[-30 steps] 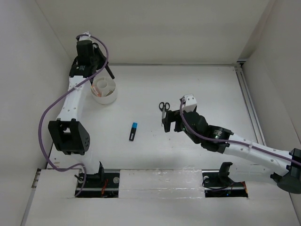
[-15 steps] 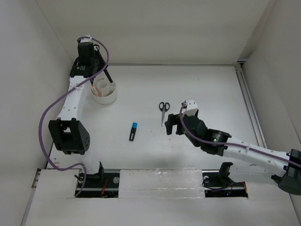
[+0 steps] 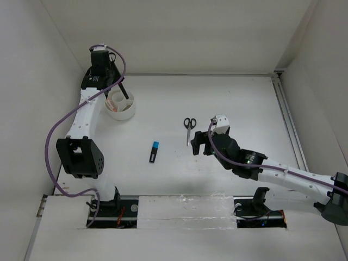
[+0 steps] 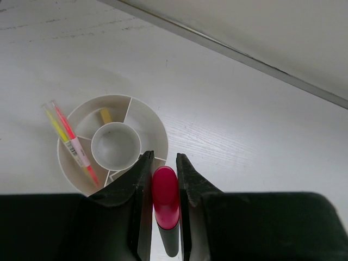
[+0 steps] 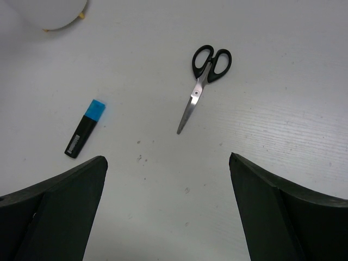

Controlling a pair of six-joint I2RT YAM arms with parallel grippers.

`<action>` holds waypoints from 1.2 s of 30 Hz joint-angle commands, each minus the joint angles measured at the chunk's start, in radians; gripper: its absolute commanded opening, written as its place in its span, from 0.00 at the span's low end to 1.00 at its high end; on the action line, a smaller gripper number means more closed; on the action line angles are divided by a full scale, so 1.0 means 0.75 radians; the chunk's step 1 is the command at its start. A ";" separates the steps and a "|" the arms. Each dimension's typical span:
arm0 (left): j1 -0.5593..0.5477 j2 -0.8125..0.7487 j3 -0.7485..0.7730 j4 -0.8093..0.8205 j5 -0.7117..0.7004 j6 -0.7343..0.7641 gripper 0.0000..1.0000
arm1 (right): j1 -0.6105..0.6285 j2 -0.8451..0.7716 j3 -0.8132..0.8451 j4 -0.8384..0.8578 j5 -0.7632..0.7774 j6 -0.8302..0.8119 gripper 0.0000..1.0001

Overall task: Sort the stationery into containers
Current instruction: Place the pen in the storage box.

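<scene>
My left gripper (image 4: 163, 163) is shut on the pink-capped black highlighter (image 4: 165, 196), held above the near rim of the round white divided bowl (image 4: 155, 128), which also shows in the top view (image 3: 123, 112). In the bowl lie the yellow pen (image 4: 54, 126), the pink pen (image 4: 73, 142) and the tan block (image 4: 105, 115). My right gripper (image 5: 168, 166) is open and empty over the table. The black-handled scissors (image 5: 202, 76) lie ahead of it and the blue-capped highlighter (image 5: 85, 128) to its left. Both show in the top view, scissors (image 3: 188, 125), highlighter (image 3: 154, 151).
White walls close the table at the back and left. A metal rail (image 3: 287, 117) runs along the right side. A purple cable (image 3: 60, 126) hangs beside the left arm.
My left gripper has shifted slightly over the bowl with the pink-capped highlighter. My right gripper has drawn back slightly toward the near side, away from the scissors.
</scene>
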 commanded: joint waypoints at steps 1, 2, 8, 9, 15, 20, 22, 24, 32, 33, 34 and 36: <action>0.003 -0.031 0.023 -0.021 -0.029 0.019 0.00 | -0.008 -0.029 0.001 0.061 0.016 0.014 1.00; 0.003 -0.031 0.023 -0.035 -0.029 0.019 0.00 | -0.008 -0.029 0.001 0.061 0.016 0.014 1.00; 0.003 -0.019 0.036 -0.078 -0.017 0.007 0.00 | -0.008 -0.017 0.001 0.061 0.002 0.002 1.00; 0.003 -0.019 0.036 -0.078 -0.017 0.007 0.00 | -0.008 -0.017 0.001 0.061 0.002 0.002 1.00; 0.003 -0.046 0.007 -0.103 -0.017 0.007 0.00 | -0.008 -0.017 0.014 0.061 -0.010 0.002 1.00; 0.003 -0.046 -0.036 -0.129 0.018 -0.006 0.00 | -0.008 -0.017 0.014 0.061 -0.010 0.002 1.00; 0.003 -0.046 -0.036 -0.129 0.075 -0.006 0.00 | -0.008 -0.017 0.014 0.061 -0.023 0.002 1.00; 0.003 -0.031 -0.036 -0.142 0.150 0.010 0.00 | -0.008 -0.017 0.014 0.061 -0.023 -0.011 1.00; -0.097 0.026 -0.048 -0.115 0.343 0.011 0.00 | -0.008 -0.017 0.014 0.061 -0.023 -0.011 1.00; -0.109 0.026 -0.048 -0.135 0.290 0.011 0.00 | -0.008 -0.017 0.014 0.061 -0.023 -0.011 1.00; -0.110 0.026 -0.048 -0.135 0.278 0.011 0.00 | -0.008 -0.017 0.014 0.061 -0.023 -0.011 1.00; -0.110 0.014 -0.064 -0.136 0.247 -0.002 0.00 | -0.008 -0.017 0.014 0.061 -0.023 -0.011 1.00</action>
